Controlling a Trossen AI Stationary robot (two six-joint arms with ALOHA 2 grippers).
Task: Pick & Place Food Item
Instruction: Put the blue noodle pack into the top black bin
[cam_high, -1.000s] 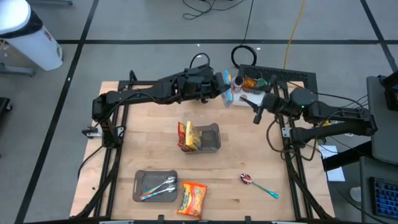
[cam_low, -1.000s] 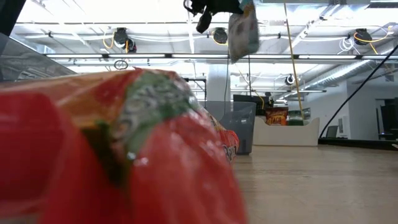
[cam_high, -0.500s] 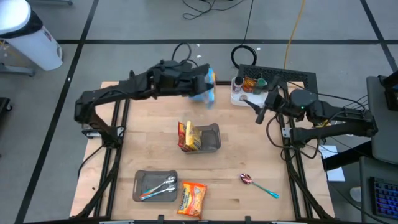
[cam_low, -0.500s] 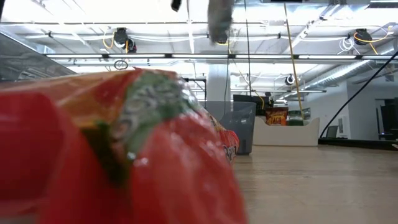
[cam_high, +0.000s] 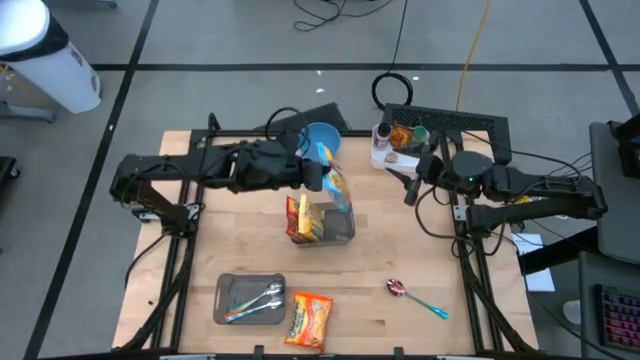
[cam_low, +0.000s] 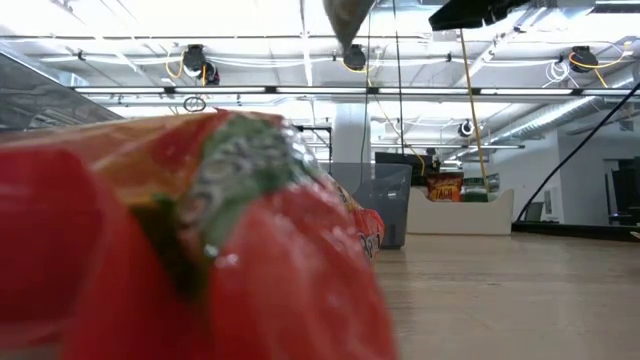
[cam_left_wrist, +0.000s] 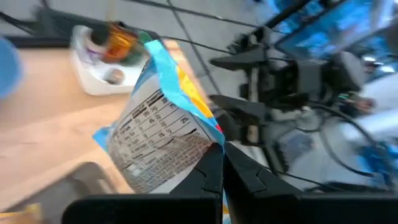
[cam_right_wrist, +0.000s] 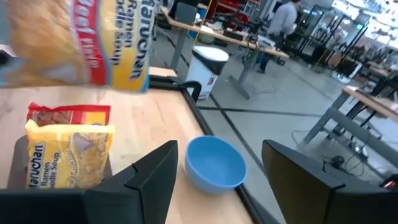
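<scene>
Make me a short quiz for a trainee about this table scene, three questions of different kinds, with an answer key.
1. True or false: the left hand is shut on the ramen packet.
2. Multiple choice: where is the blue bowl? A) in the grey bin B) on the table's far edge, behind the held packet C) on the grey tray
3. Fill in: the right hand is open and holds ______.

Key
1. True
2. B
3. nothing
</scene>
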